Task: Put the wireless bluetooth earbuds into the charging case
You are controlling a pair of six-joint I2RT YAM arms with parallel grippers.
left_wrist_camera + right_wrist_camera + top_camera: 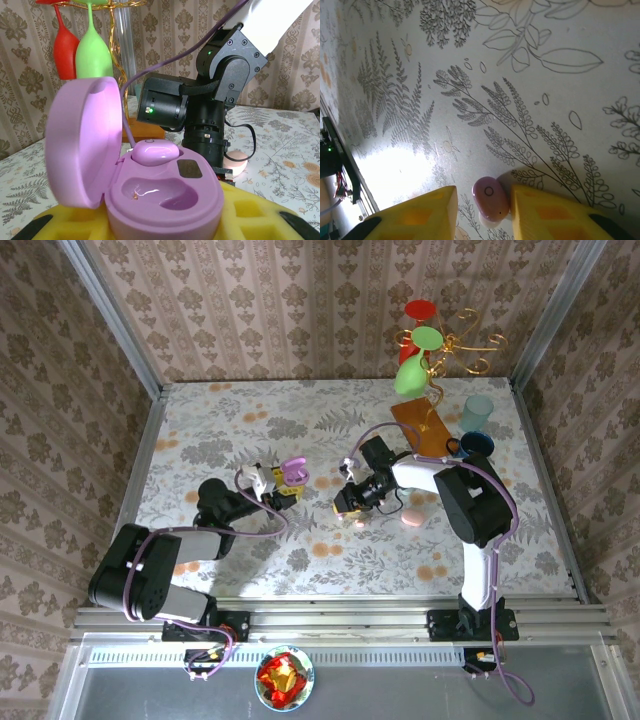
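The case (pixel 165 205) ran off the bottom edge; its front was cut. The underside of the bud (pixel 490 199) lay hidden.

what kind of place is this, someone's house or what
Probably a staged robot test cell: wallpapered panels in an aluminium frame, floral-print table, left arm and right arm bolted to a rail.

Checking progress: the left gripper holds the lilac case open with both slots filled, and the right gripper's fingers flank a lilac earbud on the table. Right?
Not quite. The left wrist view shows the lilac case with one earbud seated, the near slot empty. The rest holds.
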